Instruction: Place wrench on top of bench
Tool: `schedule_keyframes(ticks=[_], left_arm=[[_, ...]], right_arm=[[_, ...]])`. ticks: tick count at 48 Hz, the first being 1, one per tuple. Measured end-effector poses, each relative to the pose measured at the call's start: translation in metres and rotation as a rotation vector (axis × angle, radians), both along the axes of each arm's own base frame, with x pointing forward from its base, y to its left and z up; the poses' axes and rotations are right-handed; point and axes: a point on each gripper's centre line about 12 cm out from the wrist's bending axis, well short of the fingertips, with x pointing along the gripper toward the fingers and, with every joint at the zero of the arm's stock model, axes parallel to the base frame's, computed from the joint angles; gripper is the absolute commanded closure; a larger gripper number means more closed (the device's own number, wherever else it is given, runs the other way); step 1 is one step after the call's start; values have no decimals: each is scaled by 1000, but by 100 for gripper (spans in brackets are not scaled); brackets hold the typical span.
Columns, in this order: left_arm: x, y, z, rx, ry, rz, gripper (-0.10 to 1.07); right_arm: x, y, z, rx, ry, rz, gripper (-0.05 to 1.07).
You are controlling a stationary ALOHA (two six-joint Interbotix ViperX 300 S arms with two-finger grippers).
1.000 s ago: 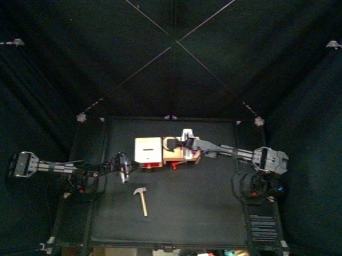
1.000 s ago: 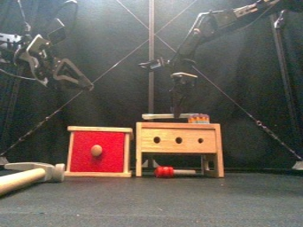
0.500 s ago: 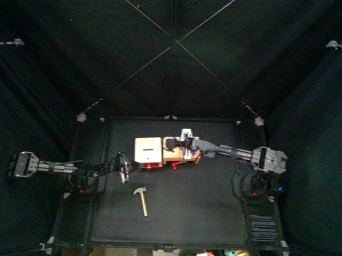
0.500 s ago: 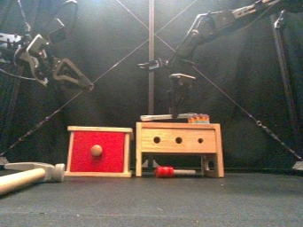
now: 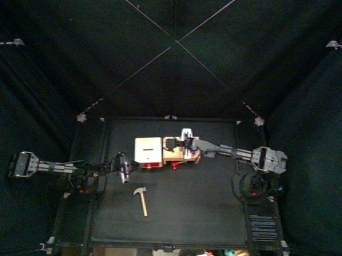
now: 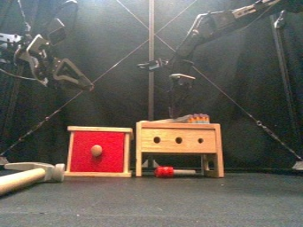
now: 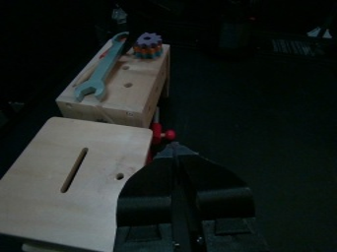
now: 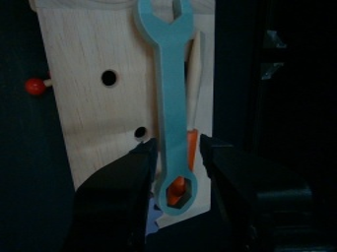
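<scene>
Right arm: it came in from the right side of the table and reached to the middle, the forearm sloping down and the wrist bent so that the right gripper [image 8: 176,175] hung straight above the bench [image 6: 180,139].
Right claw: the two jaws stood narrow, one on each side of the wrench [image 8: 170,94] at its lower end; I could not tell if they really pressed on it.
Wrench: it lay on the top of the bench, along the long side; in the left wrist view it was seen flat on the wood [image 7: 101,75], and from the front one end looked a little lifted under the gripper [image 6: 178,118].
Bench: it stood in the middle of the table, just beside the red-fronted wooden box [image 6: 98,151], with a small red peg [image 6: 166,171] on the floor under it.
Left arm: it was held up at the left side of the table, pointing to the box.
Left claw: the left gripper [image 7: 180,163] had the jaws together, with nothing between them.
Hammer: it lay apart near the front of the table [image 5: 139,199].
</scene>
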Motion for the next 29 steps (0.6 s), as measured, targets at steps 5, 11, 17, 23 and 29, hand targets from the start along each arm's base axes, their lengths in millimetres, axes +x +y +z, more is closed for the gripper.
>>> schedule_keyframes(ticks=[5, 11, 17, 23, 29], left_arm=[[0, 0, 1, 0, -3, 0, 58], [0, 0, 1, 0, -3, 2, 58], [0, 0, 1, 0, -2, 0, 58], [0, 0, 0, 0, 0, 2, 58], [-1, 0, -1, -1, 4, -2, 58]], right_arm=[[3, 0, 6, -14, -13, 3, 25], [9, 2, 14, -24, -42, 14, 25], [12, 5, 18, -31, -56, 28, 25], [14, 8, 18, -8, -80, 17, 25], [20, 12, 22, 54, -162, 8, 25]])
